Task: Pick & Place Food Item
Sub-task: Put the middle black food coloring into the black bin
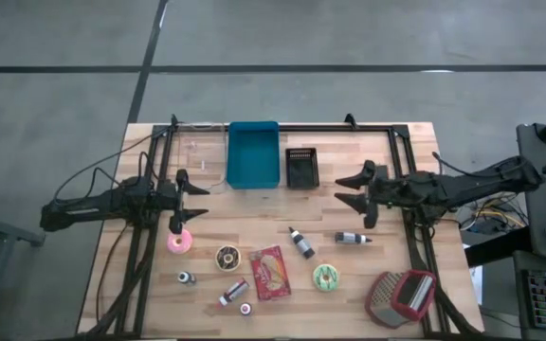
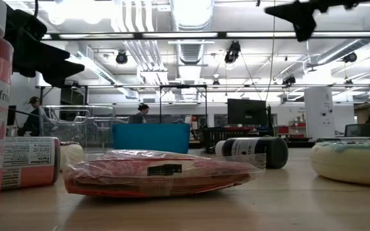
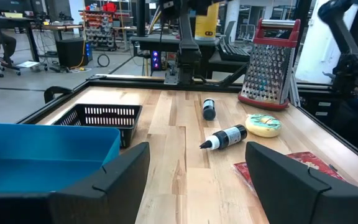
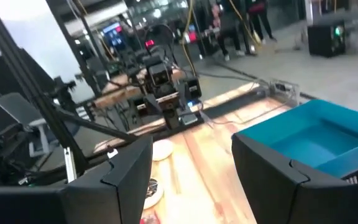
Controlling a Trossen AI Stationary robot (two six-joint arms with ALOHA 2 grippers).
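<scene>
Both arms hover high, nothing held. Left gripper (image 1: 200, 188) spread wide near the table's left edge; right gripper (image 1: 351, 188) parted, empty. Red food packet (image 1: 270, 272) lies flat near the front edge; thin wrapper may slip, and the neighbouring bottle (image 1: 301, 242) risks a knock.

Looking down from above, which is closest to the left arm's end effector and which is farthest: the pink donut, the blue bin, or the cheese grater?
From the left end effector, in the high view:
1. Pink donut, just below it, near the table's left side.
2. Blue bin, at the table's far edge, toward the middle.
3. Cheese grater, at the opposite, right corner.
</scene>
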